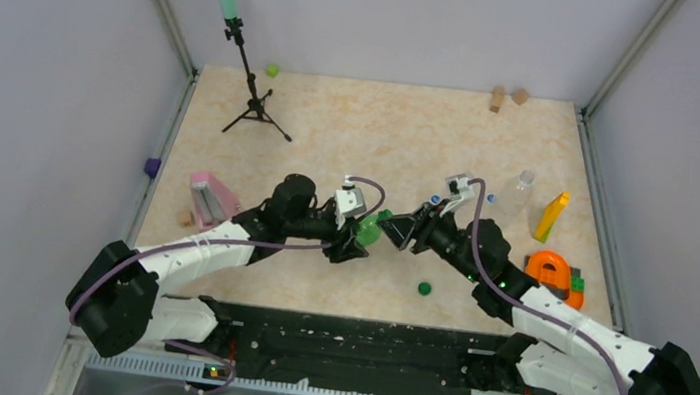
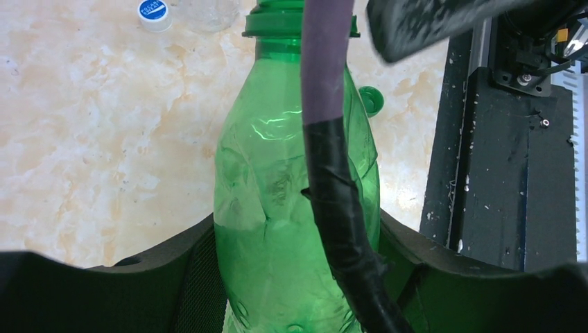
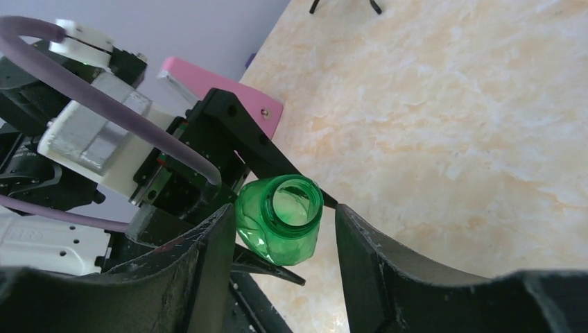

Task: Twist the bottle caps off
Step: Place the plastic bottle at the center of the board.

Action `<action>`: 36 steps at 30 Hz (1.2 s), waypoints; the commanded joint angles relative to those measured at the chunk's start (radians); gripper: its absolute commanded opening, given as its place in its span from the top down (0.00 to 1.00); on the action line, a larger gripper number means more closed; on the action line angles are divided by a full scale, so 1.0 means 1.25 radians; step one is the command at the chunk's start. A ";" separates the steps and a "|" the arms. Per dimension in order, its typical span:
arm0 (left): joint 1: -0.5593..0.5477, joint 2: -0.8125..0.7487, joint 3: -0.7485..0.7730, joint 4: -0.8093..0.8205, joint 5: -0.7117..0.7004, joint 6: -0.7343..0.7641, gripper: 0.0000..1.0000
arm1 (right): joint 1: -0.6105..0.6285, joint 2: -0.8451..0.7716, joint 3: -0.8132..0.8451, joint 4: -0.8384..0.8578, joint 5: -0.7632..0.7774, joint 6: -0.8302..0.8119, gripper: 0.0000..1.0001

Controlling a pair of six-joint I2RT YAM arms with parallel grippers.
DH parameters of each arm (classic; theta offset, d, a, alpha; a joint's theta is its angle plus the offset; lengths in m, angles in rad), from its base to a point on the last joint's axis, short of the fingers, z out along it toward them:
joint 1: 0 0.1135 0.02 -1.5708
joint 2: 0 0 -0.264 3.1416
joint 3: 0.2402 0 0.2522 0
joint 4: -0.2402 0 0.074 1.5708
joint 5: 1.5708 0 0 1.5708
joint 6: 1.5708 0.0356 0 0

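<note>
My left gripper point(image 1: 356, 241) is shut on the translucent green bottle point(image 1: 369, 230) and holds it off the table, neck pointing at the right arm. In the left wrist view the fingers point(image 2: 187, 277) clamp the bottle's body point(image 2: 277, 208). The bottle's mouth point(image 3: 295, 198) is open, with no cap on it. My right gripper point(image 3: 281, 225) is open, its jaws either side of the neck with a gap on the right. A dark green cap point(image 1: 424, 288) lies on the table, also in the left wrist view point(image 2: 372, 99). A clear bottle point(image 1: 515, 193) stands at the right, and a blue cap point(image 2: 153, 12) lies near it.
A black tripod point(image 1: 253, 95) stands at the back left. A pink object point(image 1: 208, 197) lies left of the left arm. A yellow block point(image 1: 551, 215) and an orange object point(image 1: 551, 271) are at the right edge. A lime-green lump point(image 1: 272, 70) and wooden blocks point(image 1: 497, 98) sit along the back.
</note>
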 commanded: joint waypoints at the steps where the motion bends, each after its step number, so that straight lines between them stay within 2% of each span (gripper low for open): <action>1: -0.003 -0.033 -0.010 0.053 -0.006 -0.009 1.00 | -0.008 0.030 0.033 0.069 -0.048 0.029 0.48; 5: -0.003 -0.051 -0.018 0.059 -0.008 -0.011 1.00 | -0.008 0.045 0.032 0.077 -0.049 0.029 0.59; 15: -0.003 -0.076 -0.016 0.042 -0.016 -0.007 0.98 | -0.007 0.066 0.058 0.069 -0.060 -0.015 1.00; 17: -0.003 -0.074 -0.013 0.033 -0.009 0.000 0.99 | -0.007 0.063 0.062 0.066 -0.061 -0.019 1.00; 18: -0.003 -0.073 -0.011 0.030 -0.008 0.001 0.99 | -0.008 0.060 0.062 0.067 -0.065 -0.020 0.96; 22: -0.003 -0.074 -0.010 0.029 -0.004 0.002 0.99 | -0.007 0.049 0.050 0.097 -0.066 -0.008 0.52; 24: -0.003 -0.074 -0.006 0.023 0.003 0.004 0.98 | -0.007 0.046 0.046 0.102 -0.054 -0.005 0.45; 31: -0.003 -0.078 -0.003 0.013 0.022 0.004 0.98 | -0.008 0.066 0.054 0.116 -0.049 -0.002 0.45; 33: -0.003 -0.082 -0.005 0.020 0.022 0.001 0.98 | -0.007 0.080 0.057 0.126 -0.060 -0.001 0.53; 36: -0.003 -0.085 -0.006 0.023 0.019 -0.001 0.98 | -0.007 0.101 0.065 0.135 -0.093 -0.003 0.74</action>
